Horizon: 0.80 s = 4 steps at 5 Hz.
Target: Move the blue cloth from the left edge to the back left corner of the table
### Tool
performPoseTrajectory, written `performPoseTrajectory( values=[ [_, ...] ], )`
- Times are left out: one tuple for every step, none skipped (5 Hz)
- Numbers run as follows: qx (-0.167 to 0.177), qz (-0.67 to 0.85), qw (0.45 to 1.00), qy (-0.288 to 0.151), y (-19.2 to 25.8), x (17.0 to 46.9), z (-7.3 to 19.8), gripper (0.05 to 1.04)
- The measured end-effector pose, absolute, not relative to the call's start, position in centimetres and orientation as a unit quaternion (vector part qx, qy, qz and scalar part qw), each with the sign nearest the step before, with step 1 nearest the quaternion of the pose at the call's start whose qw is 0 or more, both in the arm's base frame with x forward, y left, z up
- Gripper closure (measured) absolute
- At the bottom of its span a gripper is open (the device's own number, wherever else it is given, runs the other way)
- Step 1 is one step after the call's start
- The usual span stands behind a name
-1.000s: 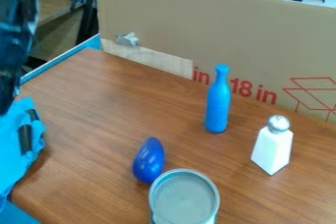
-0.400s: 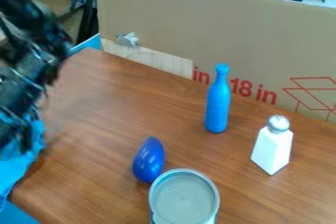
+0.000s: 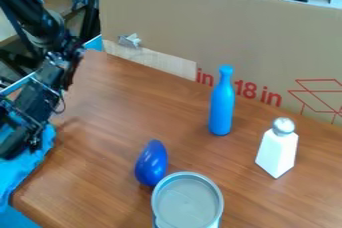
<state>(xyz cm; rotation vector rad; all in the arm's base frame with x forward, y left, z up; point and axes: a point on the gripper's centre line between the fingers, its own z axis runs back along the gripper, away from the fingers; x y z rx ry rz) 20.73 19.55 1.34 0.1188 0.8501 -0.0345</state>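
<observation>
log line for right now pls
gripper: at blue cloth, left in view | grip: unclear | blue oval: beside grey cup | bottle: upright | white shaker: upright

Black robot arm (image 3: 41,28) in from the upper left, bent midway, lower section (image 3: 45,84) slanted down toward the left edge

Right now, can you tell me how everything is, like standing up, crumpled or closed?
Hand: over the blue cloth; can't tell if touching
Blue cloth: crumpled
Blue bottle: standing upright
White shaker: standing, silver top on
Dark blue egg shape: resting near the grey container
Grey container: rim up; can't tell if lidded
Cardboard: standing up behind the table
</observation>
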Motion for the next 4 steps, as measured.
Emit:
performPoseTrajectory(
  values=[
    [-0.008,-0.031,0.960,0.278,18.7,25.9,1.9,0.082],
    [-0.058,-0.081,0.984,0.146,17.6,30.6,2.7,0.083],
    [-0.067,-0.113,0.987,0.091,16.6,35.7,2.8,0.082],
    [-0.052,-0.135,0.987,0.068,16.0,39.7,2.7,0.083]
  ],
)
